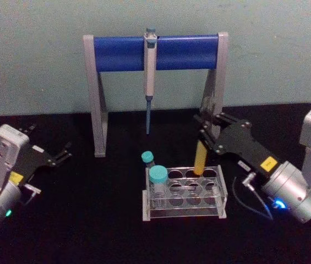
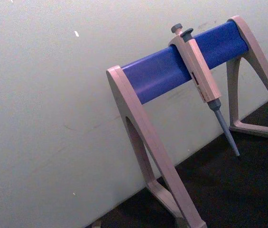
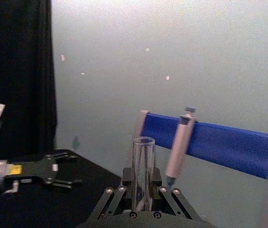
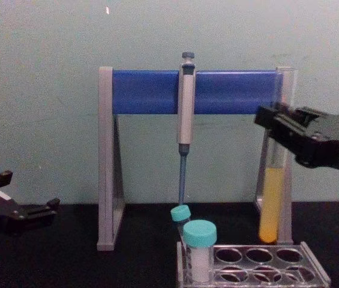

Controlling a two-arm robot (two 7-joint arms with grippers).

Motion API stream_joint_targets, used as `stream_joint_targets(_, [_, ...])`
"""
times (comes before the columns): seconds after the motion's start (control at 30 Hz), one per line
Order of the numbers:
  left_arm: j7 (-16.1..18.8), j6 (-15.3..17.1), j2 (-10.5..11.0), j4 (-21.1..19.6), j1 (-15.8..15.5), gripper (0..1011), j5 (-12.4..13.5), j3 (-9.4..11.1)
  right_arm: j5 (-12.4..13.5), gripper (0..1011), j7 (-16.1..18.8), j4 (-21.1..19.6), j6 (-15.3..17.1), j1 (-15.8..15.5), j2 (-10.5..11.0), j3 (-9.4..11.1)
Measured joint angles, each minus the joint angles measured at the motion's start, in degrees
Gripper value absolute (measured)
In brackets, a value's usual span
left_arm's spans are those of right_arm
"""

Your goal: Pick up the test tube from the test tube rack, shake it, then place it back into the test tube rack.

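R gripper (image 1: 203,132) jaws clenched on test tube (image 1: 200,157), held upright w/ its yellow end at rear row of rack (image 1: 184,213), mid worktop (image 1: 89,225). L gripper (image 1: 56,153) idle near left edge, jaws released

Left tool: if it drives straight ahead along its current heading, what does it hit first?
Probably the grey stand's left leg: the left tool, open, points toward it across the table. Depth is unclear; it might slip past to the wall.
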Motion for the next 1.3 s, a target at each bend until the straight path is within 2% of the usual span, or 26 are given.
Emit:
stream_joint_targets(0.17, [0.0,0.0,0.0,0.0,0.0,1001,0.0,0.0,0.7,232,1.6,1.7,0.0,1.7,-0.9,-1.8])
stream_joint_targets(0.27, [0.0,0.0,0.0,0.0,0.0,1001,0.0,0.0,1.1,232,2.5,4.1,-0.6,4.0,-2.1,-3.0])
stream_joint_targets(0.47, [0.0,0.0,0.0,0.0,0.0,1001,0.0,0.0,1.3,232,2.9,7.9,-2.2,7.4,-3.9,-4.0])
stream_joint_targets(0.67, [0.0,0.0,0.0,0.0,0.0,1001,0.0,0.0,0.8,232,2.1,10.2,-3.1,9.2,-4.7,-3.8])
stream_joint_targets(0.8, [0.0,0.0,0.0,0.0,0.0,1001,0.0,0.0,0.3,232,0.8,11.1,-3.3,9.6,-4.8,-2.9])
stream_joint_targets(1.3, [0.0,0.0,0.0,0.0,0.0,1001,0.0,0.0,-0.2,232,-0.1,10.7,-3.6,8.9,-4.7,-1.2])
